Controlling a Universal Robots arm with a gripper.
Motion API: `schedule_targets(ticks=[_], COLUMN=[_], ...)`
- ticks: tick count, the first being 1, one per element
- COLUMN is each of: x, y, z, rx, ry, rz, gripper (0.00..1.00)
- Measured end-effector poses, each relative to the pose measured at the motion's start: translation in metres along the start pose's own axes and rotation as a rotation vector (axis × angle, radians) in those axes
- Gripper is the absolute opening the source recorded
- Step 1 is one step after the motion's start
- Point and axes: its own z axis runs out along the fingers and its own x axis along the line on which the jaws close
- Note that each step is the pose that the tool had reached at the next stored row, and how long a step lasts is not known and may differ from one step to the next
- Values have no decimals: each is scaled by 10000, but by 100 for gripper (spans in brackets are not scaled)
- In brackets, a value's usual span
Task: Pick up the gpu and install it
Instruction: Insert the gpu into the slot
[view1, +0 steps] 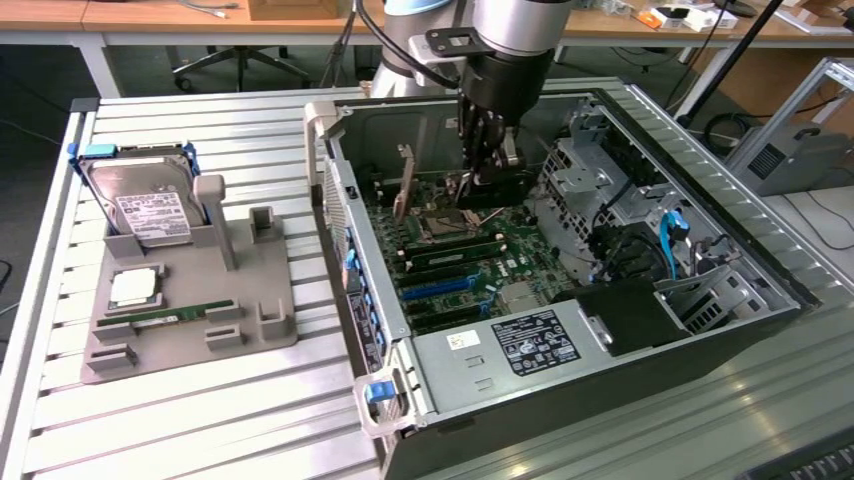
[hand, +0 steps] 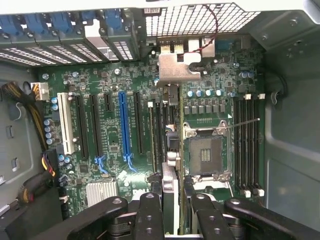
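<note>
gpu (hand: 169, 150) is inside the open PC case (view1: 747, 330), standing on edge over the motherboard (hand: 115, 130), just beside the CPU socket (hand: 206, 155). In the wrist view its silver bracket (hand: 178, 71) sits at the upper centre of the frame, against the case's rear slot panel; the card runs down from there to the gripper. Whether it's fully seated in a slot, can't tell.

Gripper (hand: 170, 212) has its fingers (hand: 150, 215) clamped on the card's edge, one on each side, bottom centre of the wrist frame. In the exterior view the gripper (view1: 483, 190) is down inside the case, upper centre, card edge visible by it.

Blue slot (hand: 124, 127) and white slot (hand: 66, 122) are to the left in the wrist frame, unoccupied. Memory slots (hand: 247, 145) sit on the far side of the socket.

Outside the case, on the slatted bench (view1: 174, 420), left in the exterior view: grey fixture tray (view1: 254, 300) holding the hard drive (view1: 147, 205), a CPU (view1: 135, 288) and a green memory stick (view1: 167, 315).
</note>
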Motion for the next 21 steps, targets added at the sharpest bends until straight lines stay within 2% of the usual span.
schedule_targets(ticks=[21], x=[34], y=[0], z=[41], rx=[-1], ry=[2], rz=[-1], gripper=[27])
